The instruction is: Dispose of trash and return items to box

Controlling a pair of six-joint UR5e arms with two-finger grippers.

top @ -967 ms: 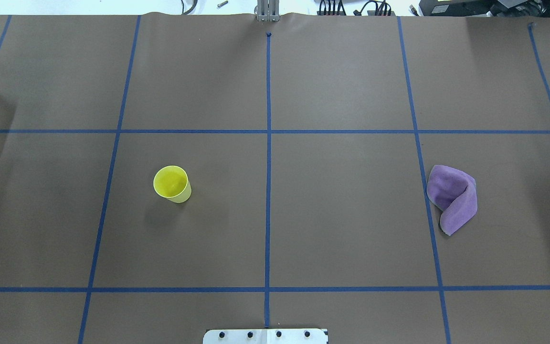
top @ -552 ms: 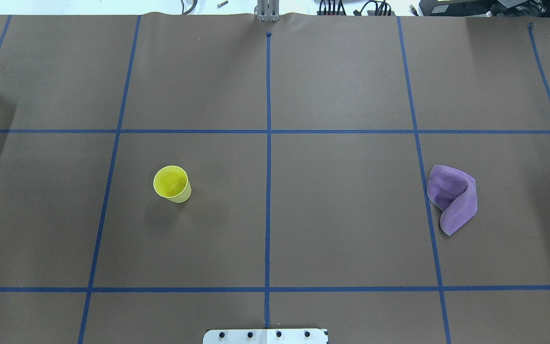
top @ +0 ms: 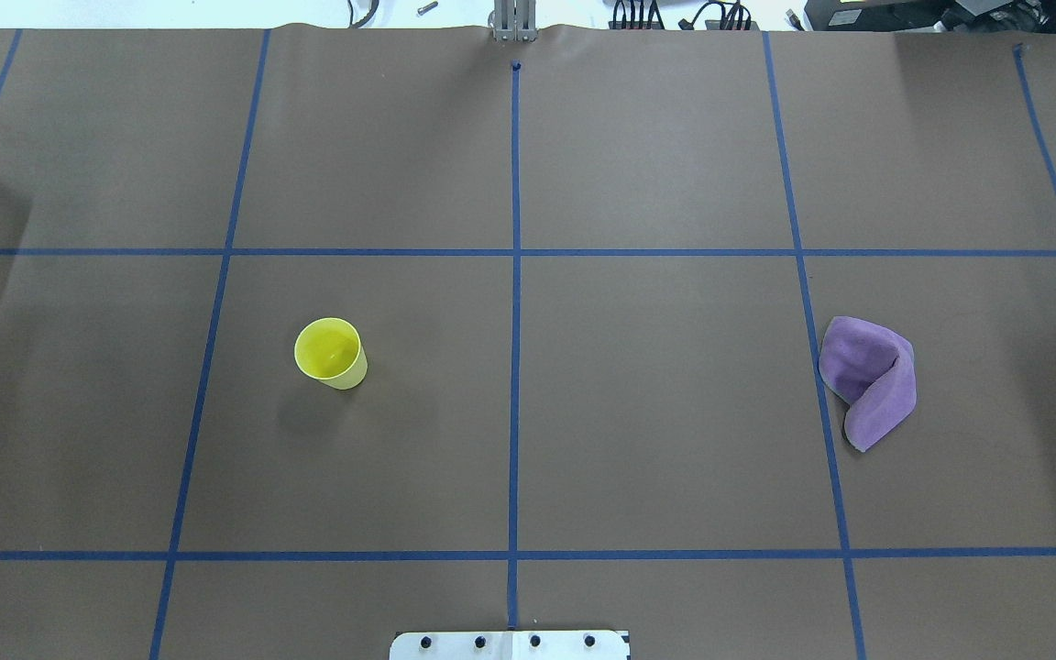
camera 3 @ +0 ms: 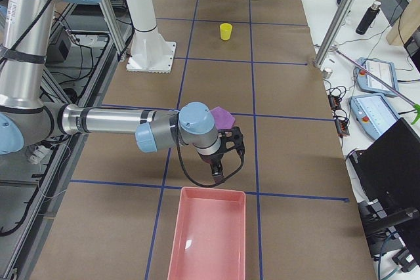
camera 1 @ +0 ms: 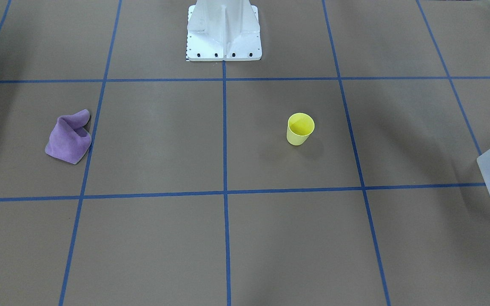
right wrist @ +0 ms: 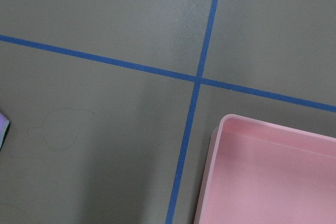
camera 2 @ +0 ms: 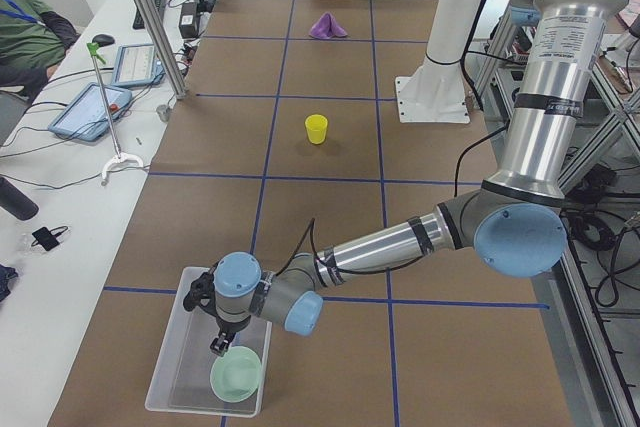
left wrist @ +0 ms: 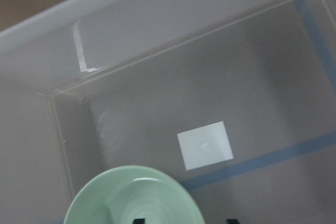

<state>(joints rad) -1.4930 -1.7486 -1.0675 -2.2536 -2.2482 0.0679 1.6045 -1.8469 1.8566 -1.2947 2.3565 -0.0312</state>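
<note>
The yellow cup [top: 330,353] stands upright on the brown table, left of centre; it also shows in the front view [camera 1: 300,128]. The frosted box [camera 2: 178,347] sits at the table's left end, with a pale green bowl [camera 2: 236,375] inside. My left gripper [camera 2: 218,345] hangs inside the box just above the bowl. In the left wrist view its two fingertips [left wrist: 137,220] stand apart at the bottom edge, with nothing gripped between them. My right gripper [camera 3: 220,162] hovers between a purple cloth [camera 3: 224,117] and a pink tray [camera 3: 209,240]. It is open.
The purple cloth [top: 867,376] lies crumpled at the table's right side. The pink tray [right wrist: 273,177] sits at the right end. The white robot base [camera 1: 223,32] stands at the near middle edge. Operators' tablets [camera 2: 95,107] lie beside the table.
</note>
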